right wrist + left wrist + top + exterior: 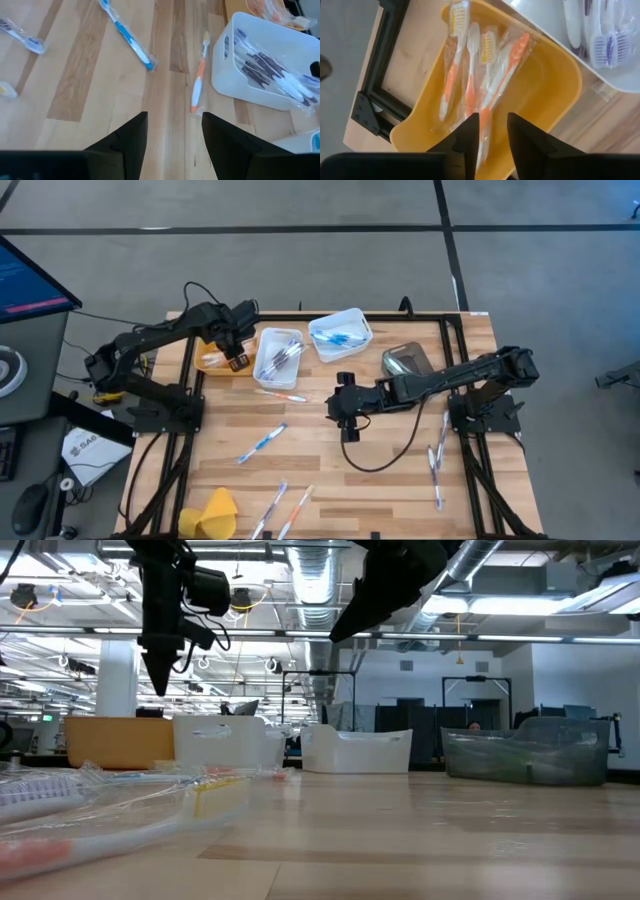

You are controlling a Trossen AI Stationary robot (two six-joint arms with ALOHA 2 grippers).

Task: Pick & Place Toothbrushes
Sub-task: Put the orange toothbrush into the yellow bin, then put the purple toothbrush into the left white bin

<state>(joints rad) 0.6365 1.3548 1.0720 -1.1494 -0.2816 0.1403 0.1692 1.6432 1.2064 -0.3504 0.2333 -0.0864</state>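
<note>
Toothbrushes partly sorted: orange ones (470, 75) in the orange bin (222, 360), purple-headed in the white bin (279, 357), blue in the second white bin (340, 334). Still loose on the table (390, 480): orange-white one (199, 80), blue one (125, 35), several more near the front. Left gripper (492, 132) over the orange bin, jaws slightly apart, empty. Right gripper (174, 135) above mid-table, jaws apart, empty.

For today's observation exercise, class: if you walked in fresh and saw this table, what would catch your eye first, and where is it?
First, the left gripper, hanging over the orange plastic bin at the table's far left, which holds orange-handled toothbrushes in clear wrappers. Next, the right gripper, open above the table's middle, near a lone orange-and-white toothbrush lying beside a white bin of dark-handled toothbrushes. More wrapped toothbrushes lie scattered over the wooden table.
</note>
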